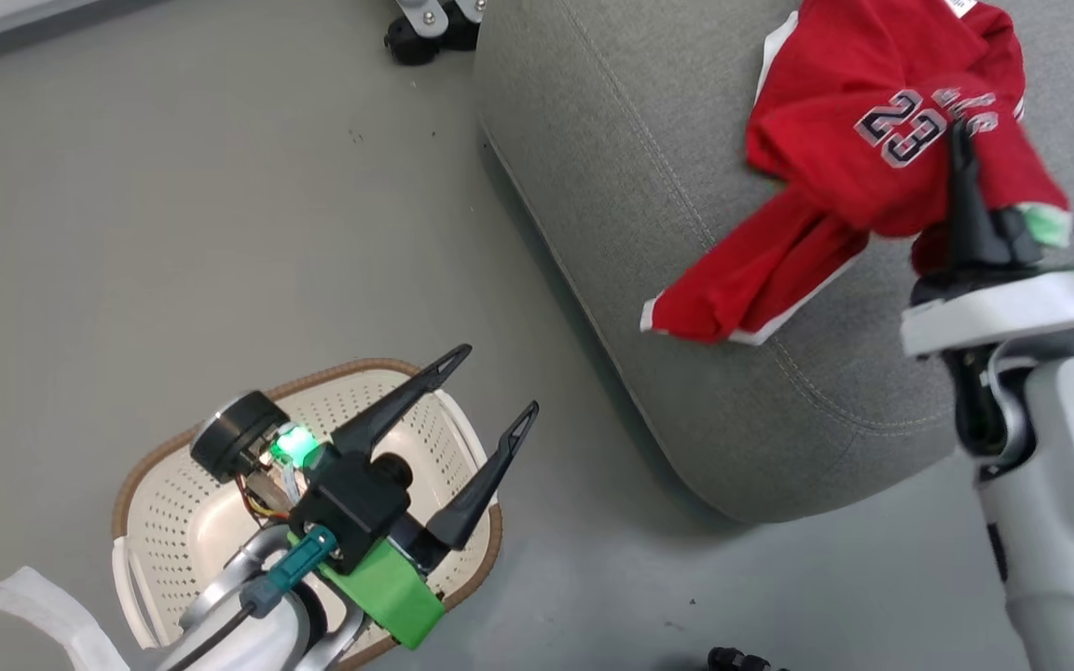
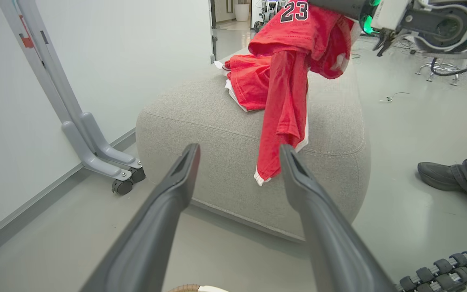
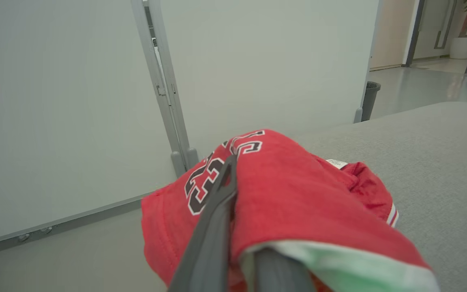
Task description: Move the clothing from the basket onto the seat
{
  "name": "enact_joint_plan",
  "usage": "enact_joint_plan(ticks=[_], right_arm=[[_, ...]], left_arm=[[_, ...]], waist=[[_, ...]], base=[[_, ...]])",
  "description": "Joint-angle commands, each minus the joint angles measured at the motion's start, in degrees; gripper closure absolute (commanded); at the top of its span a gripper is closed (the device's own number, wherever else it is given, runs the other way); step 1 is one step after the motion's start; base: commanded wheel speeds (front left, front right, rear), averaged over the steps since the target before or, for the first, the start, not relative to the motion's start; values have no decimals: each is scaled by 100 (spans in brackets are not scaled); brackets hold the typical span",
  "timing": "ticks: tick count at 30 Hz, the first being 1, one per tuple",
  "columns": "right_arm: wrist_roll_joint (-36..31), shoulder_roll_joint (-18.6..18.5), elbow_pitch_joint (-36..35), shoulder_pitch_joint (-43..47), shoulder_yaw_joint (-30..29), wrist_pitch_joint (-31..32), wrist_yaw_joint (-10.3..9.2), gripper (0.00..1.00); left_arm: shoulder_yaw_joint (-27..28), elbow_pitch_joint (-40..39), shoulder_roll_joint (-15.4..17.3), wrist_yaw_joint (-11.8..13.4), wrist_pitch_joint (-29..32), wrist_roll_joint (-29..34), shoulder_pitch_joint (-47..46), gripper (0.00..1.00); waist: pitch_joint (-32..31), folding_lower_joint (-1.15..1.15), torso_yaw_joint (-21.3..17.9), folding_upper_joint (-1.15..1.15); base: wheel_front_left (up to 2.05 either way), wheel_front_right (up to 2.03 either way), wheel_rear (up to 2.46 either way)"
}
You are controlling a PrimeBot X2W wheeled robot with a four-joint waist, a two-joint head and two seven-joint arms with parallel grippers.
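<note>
My right gripper (image 1: 966,149) is shut on the red jersey numbered 23 (image 1: 873,140) and holds it above the grey seat (image 1: 649,186). Its long end hangs down to the cushion's near edge (image 2: 282,121). The fabric drapes over my right fingers (image 3: 221,211). A second red garment with white parts (image 2: 246,79) lies on the seat (image 2: 217,134) behind it. My left gripper (image 1: 497,382) hovers open over the cream basket (image 1: 164,522) on the floor, nothing between its fingers (image 2: 172,194). No clothing is visible in the basket; my left arm hides part of its inside.
A grey stand on castors (image 2: 95,154) is beside the seat's far end, by a white partition wall. A person's shoe (image 2: 436,176) rests on the floor to the seat's right. A dark tracked part (image 2: 444,271) lies near the basket. A dark bin (image 3: 370,99) stands beyond the partition.
</note>
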Motion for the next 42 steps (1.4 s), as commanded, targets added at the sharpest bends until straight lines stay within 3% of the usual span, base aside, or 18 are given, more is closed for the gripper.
enact_joint_plan(ticks=[1,10,18,23,24,25,26,33,42], right_arm=[[68,-55,30,-250,-153,-38,-2,100],[306,-535,482,-1621,-952,-69,-2,100],[476,-974,1620,-2573,-1379,-69,-2,100],[479,-995,2306,-2805,-1467,-70,-2,99],[452,-986,2354,-2824,-1483,-70,-2,62],[423,-976,2387,-2814,-1517,-70,-2,51],[396,-949,2449,-2766,-1550,-70,-2,2],[169,-729,2462,-2342,-1698,-71,-2,0],[-87,-225,1673,-1310,-1740,-72,-2,0]], left_arm=[[60,-68,108,-26,34,99,-173,0],[272,-499,342,-27,209,232,-796,0],[364,-667,478,-36,196,306,-1174,0],[343,-687,532,-53,172,347,-1318,0],[332,-675,531,-56,167,344,-1335,0],[324,-667,534,-59,172,342,-1350,0],[318,-650,537,-60,173,335,-1367,0],[270,-485,488,-23,101,263,-1312,0],[349,-248,382,227,-151,65,-952,0]], waist=[[461,0,34,0],[1516,0,509,0],[2192,0,810,0],[2411,0,869,0],[2430,0,874,0],[2444,0,875,0],[2452,0,876,0],[2253,0,835,0],[1565,0,706,0]], base=[[0,0,0],[0,0,0],[0,0,0],[0,0,0],[0,0,0],[0,0,0],[0,0,0],[0,0,0],[0,0,0]])
